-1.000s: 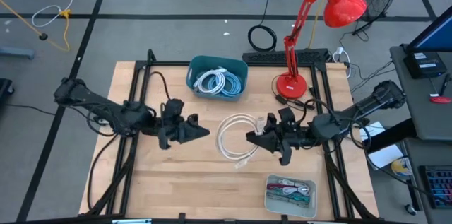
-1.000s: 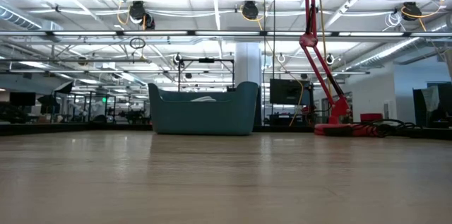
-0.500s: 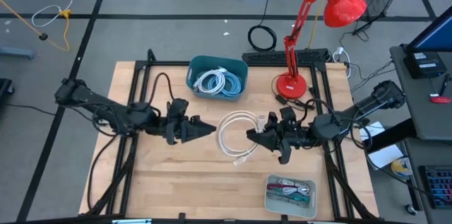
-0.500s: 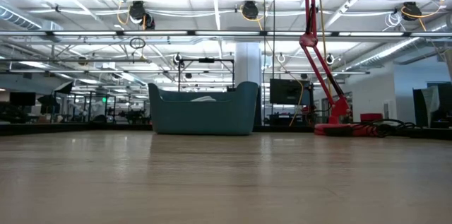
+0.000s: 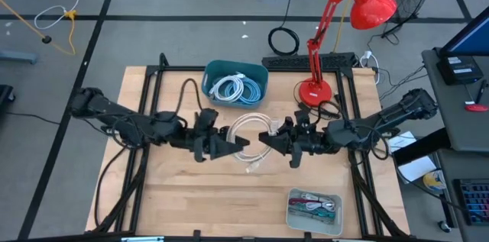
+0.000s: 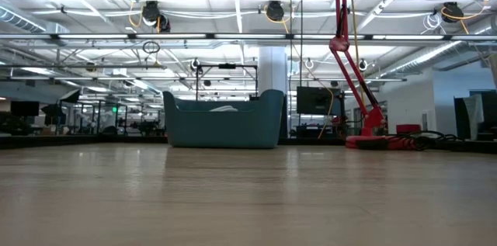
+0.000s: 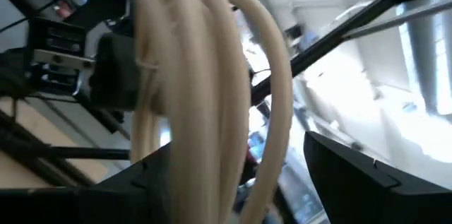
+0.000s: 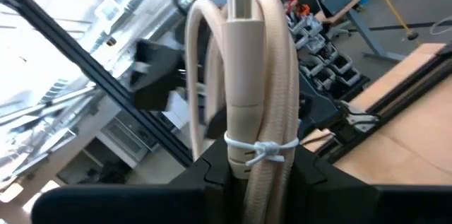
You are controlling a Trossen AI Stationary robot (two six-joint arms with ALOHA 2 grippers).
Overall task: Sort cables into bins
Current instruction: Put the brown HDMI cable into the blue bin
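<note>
We're seeing the beige cable coil (image 5: 248, 137) lifted over the table's (image 5: 176, 196) middle, strung between both arms. The right gripper (image 5: 269, 140) is clamping the coil's right side — in its wrist view the fingers are pinching the bundled strands (image 8: 256, 111) by the white tie. The left gripper (image 5: 235, 144) is sitting at the coil's left edge with jaws spread wide, strands (image 7: 205, 90) passing between the fingers, not squeezed. The teal bin (image 5: 236, 84) is standing at the far edge, holding white and light blue coils (image 5: 233, 88). The grey tray (image 5: 314, 211) is sitting at the near right edge with maroon and teal pieces (image 5: 315, 205) inside. The red lamp (image 5: 336, 36) is standing just right of the teal bin, close behind the right arm — its base (image 5: 315, 91) is on the table. A black coiled cord (image 5: 284, 41) is lying on the floor beyond.
</note>
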